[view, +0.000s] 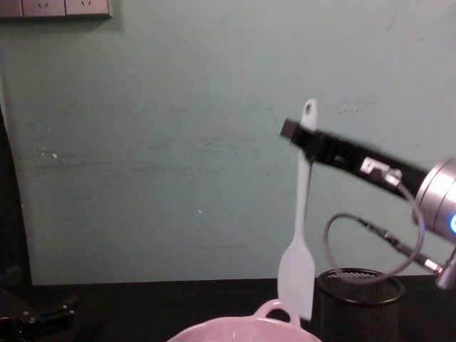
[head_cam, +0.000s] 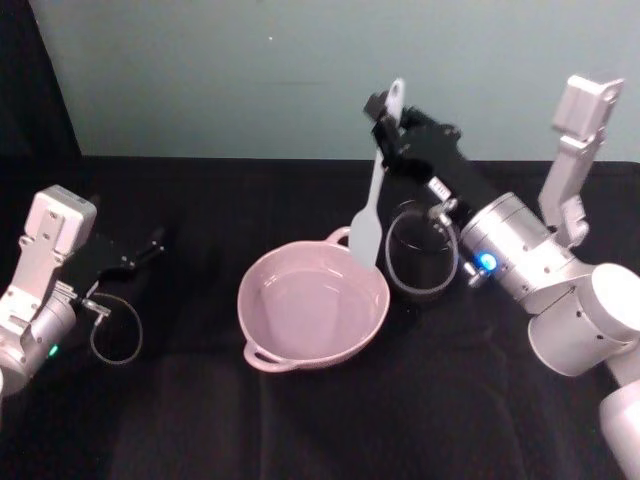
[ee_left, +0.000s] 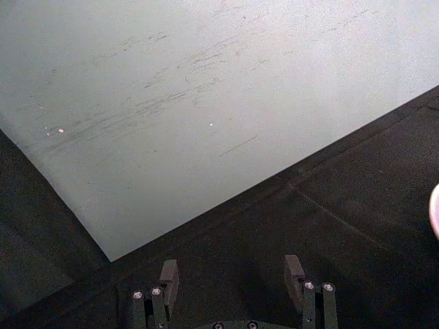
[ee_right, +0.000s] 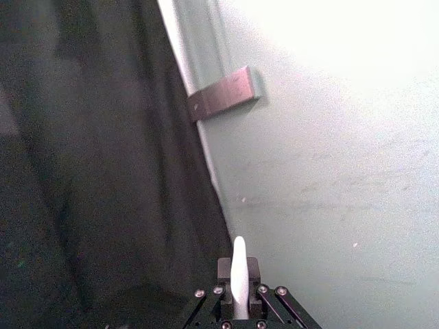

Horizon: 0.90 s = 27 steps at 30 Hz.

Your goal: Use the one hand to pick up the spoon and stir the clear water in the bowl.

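Observation:
My right gripper (head_cam: 385, 128) is shut on the upper handle of the white spoon (head_cam: 368, 225), which hangs nearly upright in the air. The flat blade sits just above the far rim of the pale pink bowl (head_cam: 258, 290), which holds clear water. From the chest view the spoon (view: 305, 192) hangs from the right gripper (view: 305, 144), its blade over the bowl's loop handle (view: 274, 311). The right wrist view has the spoon's handle (ee_right: 239, 271) clamped between the fingers. My left gripper (head_cam: 150, 246) rests parked at the table's left, and its fingers (ee_left: 169, 275) stand open.
A black mesh cup (head_cam: 420, 258) stands just right of the bowl, under the right arm, with a cable loop around it. Black cloth covers the table and a pale green wall rises behind. The bowl's rim (ee_left: 435, 212) peeks into the left wrist view.

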Tool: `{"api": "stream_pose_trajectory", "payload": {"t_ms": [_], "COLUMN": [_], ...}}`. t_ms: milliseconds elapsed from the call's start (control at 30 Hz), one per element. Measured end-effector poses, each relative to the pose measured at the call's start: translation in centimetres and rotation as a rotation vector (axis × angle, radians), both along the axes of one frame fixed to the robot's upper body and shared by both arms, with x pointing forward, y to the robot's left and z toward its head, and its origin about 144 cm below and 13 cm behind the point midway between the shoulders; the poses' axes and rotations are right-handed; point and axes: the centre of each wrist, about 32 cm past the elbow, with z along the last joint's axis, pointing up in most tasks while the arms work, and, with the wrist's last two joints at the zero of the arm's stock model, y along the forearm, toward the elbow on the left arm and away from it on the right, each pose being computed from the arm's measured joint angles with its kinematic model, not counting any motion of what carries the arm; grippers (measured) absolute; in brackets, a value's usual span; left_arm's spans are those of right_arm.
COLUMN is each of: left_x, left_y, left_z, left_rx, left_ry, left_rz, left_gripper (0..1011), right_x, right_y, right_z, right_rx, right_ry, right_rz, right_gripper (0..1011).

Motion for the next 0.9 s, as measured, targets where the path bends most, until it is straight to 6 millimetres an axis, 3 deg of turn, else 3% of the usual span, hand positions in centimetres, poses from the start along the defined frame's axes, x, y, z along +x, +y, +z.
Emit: {"api": "stream_pose_trajectory", "payload": {"t_ms": [300, 900], "left_x": [0.0, 0.0], "left_y": [0.0, 0.0], "left_z": [0.0, 0.0], "left_rx": [0.0, 0.0], "left_ry": [0.0, 0.0], "left_rz": [0.0, 0.0], "left_gripper": [1011, 1011], "right_x": [-0.3, 2.5], "right_y": [-0.9, -3.7], "right_z": [1.7, 2.6], "right_rx": [0.061, 0.131], "right_ry": [-0.009, 0.038], "right_rz": [-0.106, -0.223], "right_gripper": [116, 116]}}
